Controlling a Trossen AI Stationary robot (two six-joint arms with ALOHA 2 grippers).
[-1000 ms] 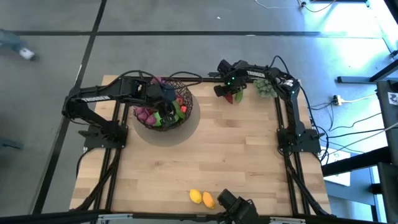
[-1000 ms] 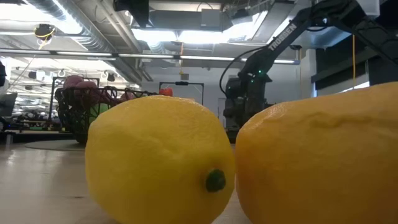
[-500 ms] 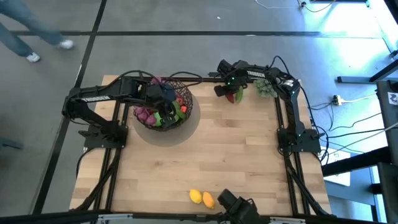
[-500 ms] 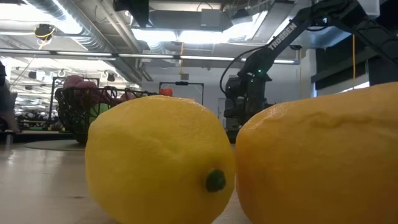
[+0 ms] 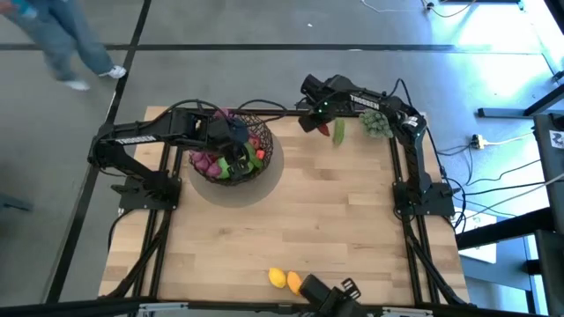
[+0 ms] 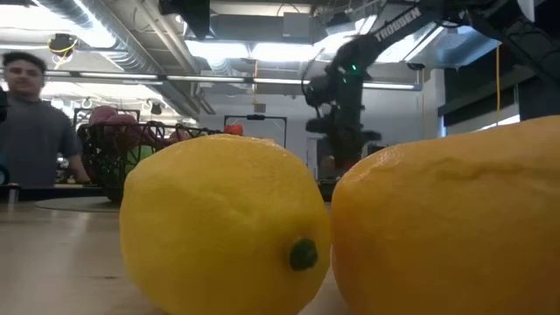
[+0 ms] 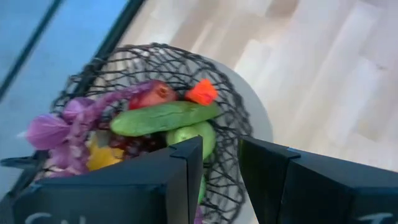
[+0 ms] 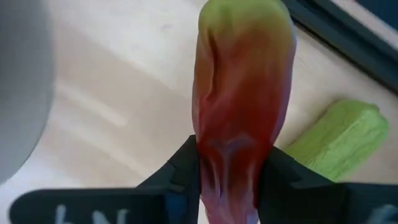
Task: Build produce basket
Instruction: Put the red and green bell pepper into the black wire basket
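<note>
Right hand (image 8: 229, 171) clamped on a red-green pepper (image 8: 242, 99) above the desk's (image 5: 335, 229) far edge, left hand (image 7: 221, 171) narrowly parted over the filled basket (image 5: 231, 151), 2 lemons (image 5: 285, 280) at the near edge

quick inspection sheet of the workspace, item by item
surface: wooden table, mostly bare.
job's things: basket holding produce, cucumber on top; two lemons at the near edge; green pepper on the table.
clutter: pale-green bushy clump at the far right corner.
grippers: left gripper open over the basket; right gripper shut on a red-green pepper.
cables: cables on the floor, right side.
surroundings: a person beyond the table.
</note>
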